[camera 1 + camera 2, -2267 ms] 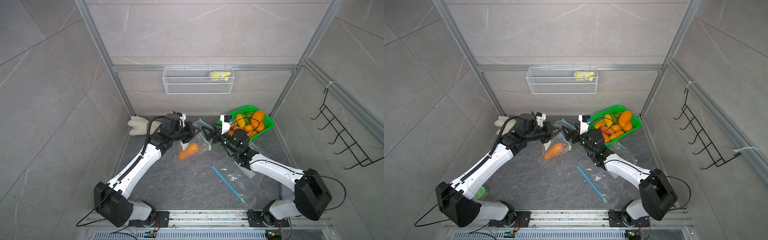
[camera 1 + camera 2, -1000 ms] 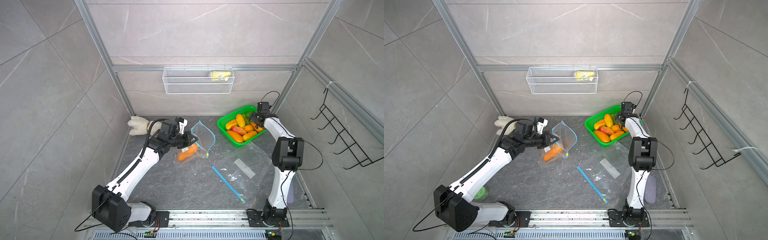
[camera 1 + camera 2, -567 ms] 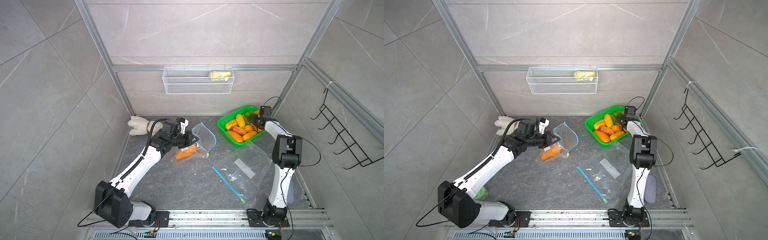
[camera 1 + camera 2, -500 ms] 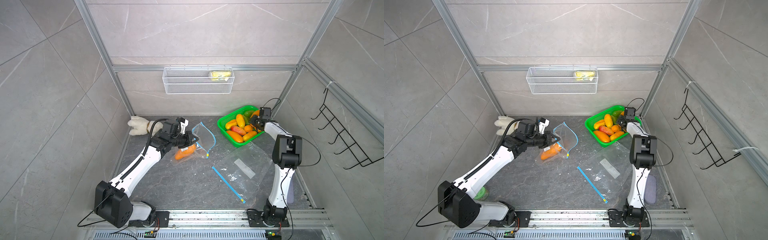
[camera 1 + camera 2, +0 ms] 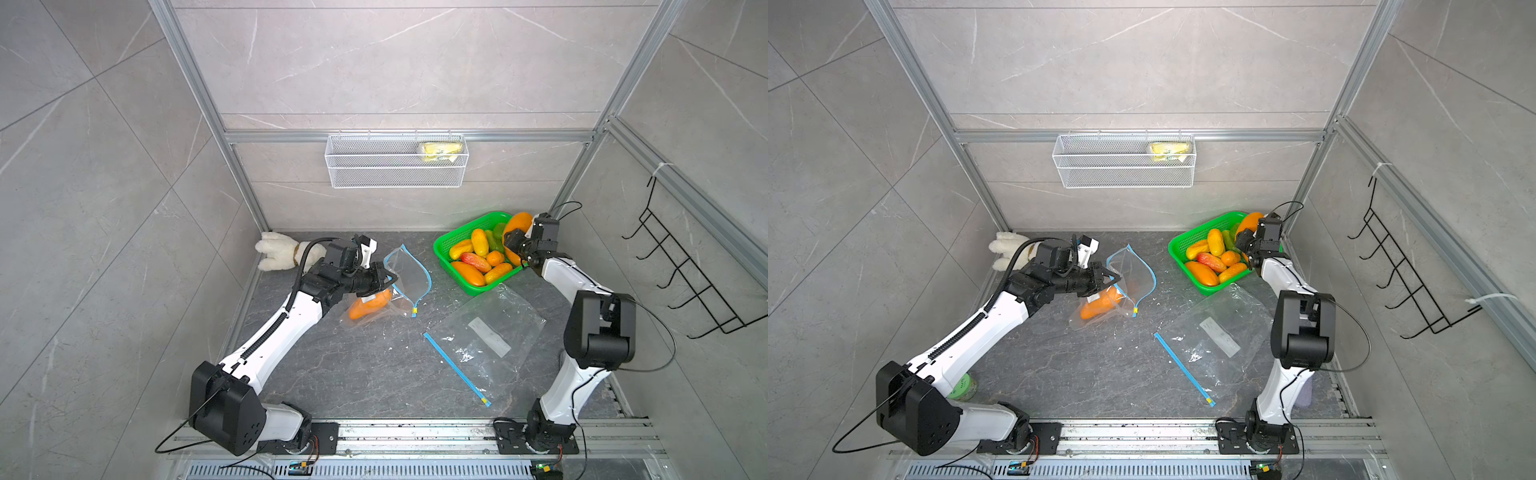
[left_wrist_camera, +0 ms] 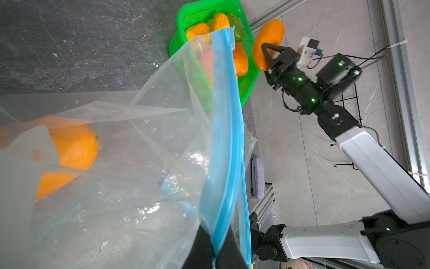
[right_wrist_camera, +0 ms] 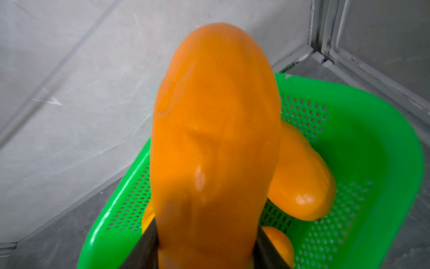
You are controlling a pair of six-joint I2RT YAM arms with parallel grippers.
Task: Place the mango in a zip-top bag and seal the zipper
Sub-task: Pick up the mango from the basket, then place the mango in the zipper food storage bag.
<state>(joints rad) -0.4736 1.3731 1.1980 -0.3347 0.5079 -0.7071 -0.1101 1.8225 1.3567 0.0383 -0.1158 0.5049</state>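
At the far left of both top views a plush toy [image 5: 282,255] lies against the back wall. Just right of it, the left gripper [image 5: 386,279] is pinched tight on the blue zipper rim of the open bag [image 5: 409,272]. It holds that side of the mouth up off the dark floor, and the mouth gapes in a leaf shape toward the right. In the left wrist view its two black fingers [image 6: 200,251] meet on the blue strip. The bag's bottom rests on the floor, and inside it, just below the gripper in the frame, lies an orange bagged mango [image 5: 370,304].

At upper centre a wire shelf [image 5: 395,166] hangs on the back wall, with a yellow packet [image 5: 440,150] at its right end. At lower centre-right a flat bag [image 5: 498,320] lies on the floor, its blue zipper [image 5: 455,368] running diagonally along its lower left edge.

Above that bag sits a green basket [image 5: 461,235] of yellow, orange, red and green fruit. At the basket's upper right corner the right gripper [image 5: 512,237] is clamped on the mango [image 5: 519,222], which is orange and raised above the rim. In the right wrist view the fingers [image 7: 144,253] press either side of its lower end. The mango is well apart from the open bag.

At the far right a black hook rack [image 5: 685,282] hangs on the side wall.
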